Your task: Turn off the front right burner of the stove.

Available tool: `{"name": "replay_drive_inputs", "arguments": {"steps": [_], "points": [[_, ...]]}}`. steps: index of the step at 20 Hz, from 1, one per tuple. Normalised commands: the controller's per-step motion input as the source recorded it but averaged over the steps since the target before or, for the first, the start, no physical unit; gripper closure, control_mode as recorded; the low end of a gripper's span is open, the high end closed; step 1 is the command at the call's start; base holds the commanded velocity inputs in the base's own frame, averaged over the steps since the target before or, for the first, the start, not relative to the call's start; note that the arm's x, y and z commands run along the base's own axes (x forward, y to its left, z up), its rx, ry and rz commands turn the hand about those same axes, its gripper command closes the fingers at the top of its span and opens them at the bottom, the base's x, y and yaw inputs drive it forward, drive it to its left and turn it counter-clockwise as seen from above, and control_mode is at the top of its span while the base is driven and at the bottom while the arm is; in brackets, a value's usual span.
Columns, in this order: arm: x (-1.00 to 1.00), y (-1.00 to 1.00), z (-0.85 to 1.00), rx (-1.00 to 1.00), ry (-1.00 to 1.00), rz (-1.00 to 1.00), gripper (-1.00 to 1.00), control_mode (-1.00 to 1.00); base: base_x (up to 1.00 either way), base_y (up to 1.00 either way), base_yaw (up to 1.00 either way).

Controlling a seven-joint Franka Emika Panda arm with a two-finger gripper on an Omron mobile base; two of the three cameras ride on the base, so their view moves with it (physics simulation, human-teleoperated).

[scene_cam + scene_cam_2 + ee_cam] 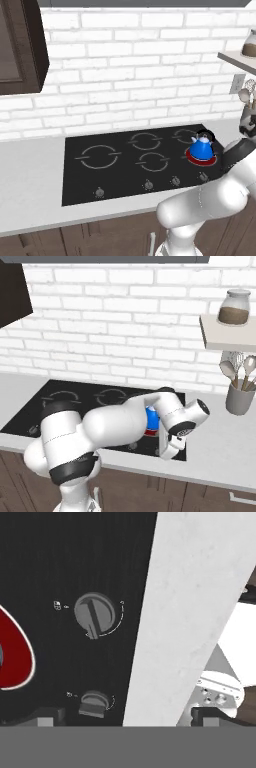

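**Three views on one stove**

Both base views look forward and down from behind the arm, left and right, sharing the stove [125,165] and brick wall [140,65]. The hand view looks close down on two knobs [94,614] and the counter [190,612].

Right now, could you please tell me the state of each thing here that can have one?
Round front right burner on the flat black glass stove: lit, glowing red.
Small blue kettle: upright on that burner.
Other grey-outlined burner rings: unlit.
Gripper: over the grey knobs; jaws' opening unclear.
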Motion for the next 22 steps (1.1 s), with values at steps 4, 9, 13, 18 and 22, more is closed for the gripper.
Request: {"name": "replay_drive_inputs", "arguments": {"steps": [4,9,13,18,22], "points": [[0.17,-0.01,-0.28,-0.01,0.00,-0.05,-1.00,-1.00,0.00,0.00,0.00],[0.03,-0.15,-0.23,0.00,0.00,-0.04,-1.00,-1.00,0.00,0.00,0.00],[0.06,-0.09,-0.11,0.00,0.01,-0.01,-1.00,-1.00,0.00,0.00,0.00],[0.15,-0.09,-0.09,0.00,0.00,0.00,-1.00,-1.00,0.00,0.00,0.00],[0.08,-0.21,-0.12,0.00,0.01,0.00,-1.00,-1.00,0.00,0.00,0.00]]}}
